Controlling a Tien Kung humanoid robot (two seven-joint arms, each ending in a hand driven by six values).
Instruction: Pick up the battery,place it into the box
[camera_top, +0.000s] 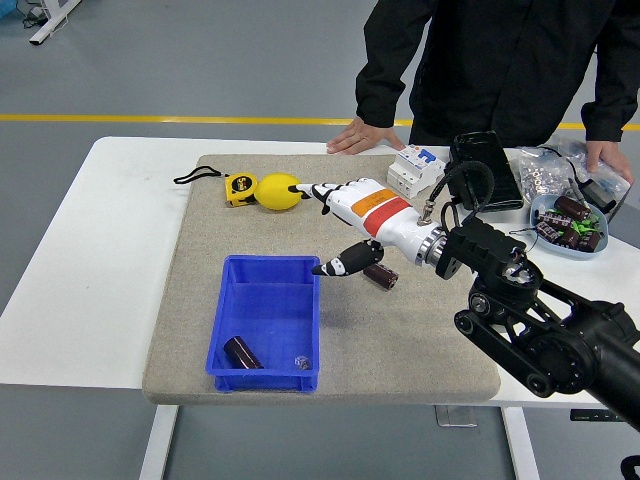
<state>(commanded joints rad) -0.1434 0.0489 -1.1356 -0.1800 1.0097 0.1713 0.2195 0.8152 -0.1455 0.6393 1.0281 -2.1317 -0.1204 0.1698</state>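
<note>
step: we judge one battery (240, 352) delivered, lying in the blue box (266, 276).
right hand (345, 220): fingers spread, holding nothing, above the mat.
next: we would lower onto the second battery (380, 276) beside the box and close round it.

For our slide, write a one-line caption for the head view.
Battery lies in the blue box; the right hand hovers open beside it, over a second battery on the mat.

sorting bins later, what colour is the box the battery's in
Blue, a plain blue plastic box, seen in the head view.
</note>
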